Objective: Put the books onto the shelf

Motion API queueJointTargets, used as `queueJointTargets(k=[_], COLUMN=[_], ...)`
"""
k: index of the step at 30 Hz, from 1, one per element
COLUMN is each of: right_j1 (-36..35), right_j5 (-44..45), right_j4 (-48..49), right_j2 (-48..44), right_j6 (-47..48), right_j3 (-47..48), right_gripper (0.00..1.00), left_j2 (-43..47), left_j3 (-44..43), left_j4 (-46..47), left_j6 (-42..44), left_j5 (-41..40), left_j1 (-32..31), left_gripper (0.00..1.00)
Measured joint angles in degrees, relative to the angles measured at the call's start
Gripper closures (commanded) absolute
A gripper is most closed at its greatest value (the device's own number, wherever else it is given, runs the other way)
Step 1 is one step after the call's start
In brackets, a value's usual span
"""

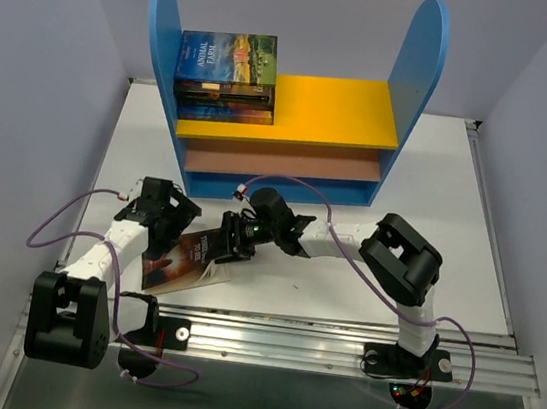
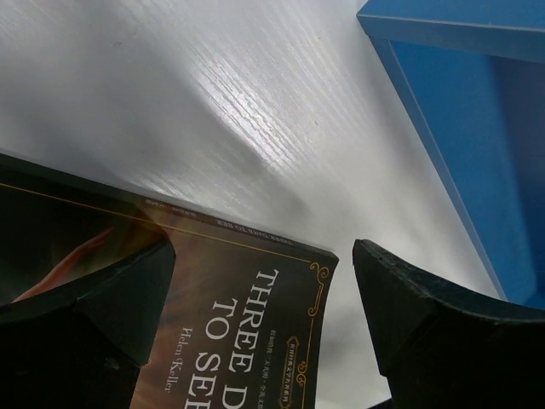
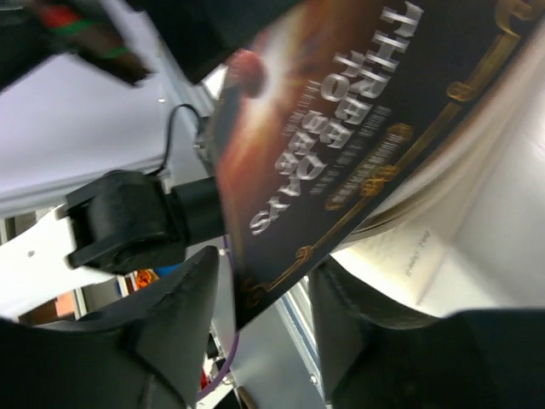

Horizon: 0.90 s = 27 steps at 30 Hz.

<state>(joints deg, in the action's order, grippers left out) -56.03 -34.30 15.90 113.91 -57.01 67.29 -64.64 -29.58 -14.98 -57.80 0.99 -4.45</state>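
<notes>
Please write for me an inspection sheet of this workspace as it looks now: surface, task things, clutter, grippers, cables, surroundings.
Surface: white table, faint grain.
Job's things: shelf at the far side; stack of books lying at the left end of its yellow top board; one dark book, Three Days to See, near the arms, pages fanning.
Clutter: nothing seen.
Grippers: left gripper open over the dark book's corner; right gripper straddles its cover, and whether it is clamped cannot be told.
Cables: purple cables along both arms, in loose loops.
Surroundings: pale walls on three sides; metal rail at the near edge.
</notes>
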Motion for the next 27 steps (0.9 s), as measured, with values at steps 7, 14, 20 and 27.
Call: queueJointTargets(k=[7,14,20,27], right_j1=[-0.3,-0.3,-0.3,0.0], right_j5=[4.3,6.3,7.2,10.6], right_j4=[-8.4,-10.6,-11.5,-17.0], right_j2=[2.4,2.8,0.6,-13.2], right_j6=[0.5,0.9,8.5,27.9], right_j3=[0.9,0.9,0.2,-4.3], right_gripper=[0.81,0.99,0.99,0.99], left_j2=[0.5,0.8,0.9,4.1], left_j3=[0.4,0.5,-0.4,-12.3], left_j4=[0.3,0.6,1.0,-2.7], left_j6=[-0.2,0.0,6.7,18.5], left_j5=[0.0,0.2,9.0,15.1], left_j1=[0.0,0.0,-0.5,-6.3], left_gripper=[0.01,0.01,0.01,0.01])
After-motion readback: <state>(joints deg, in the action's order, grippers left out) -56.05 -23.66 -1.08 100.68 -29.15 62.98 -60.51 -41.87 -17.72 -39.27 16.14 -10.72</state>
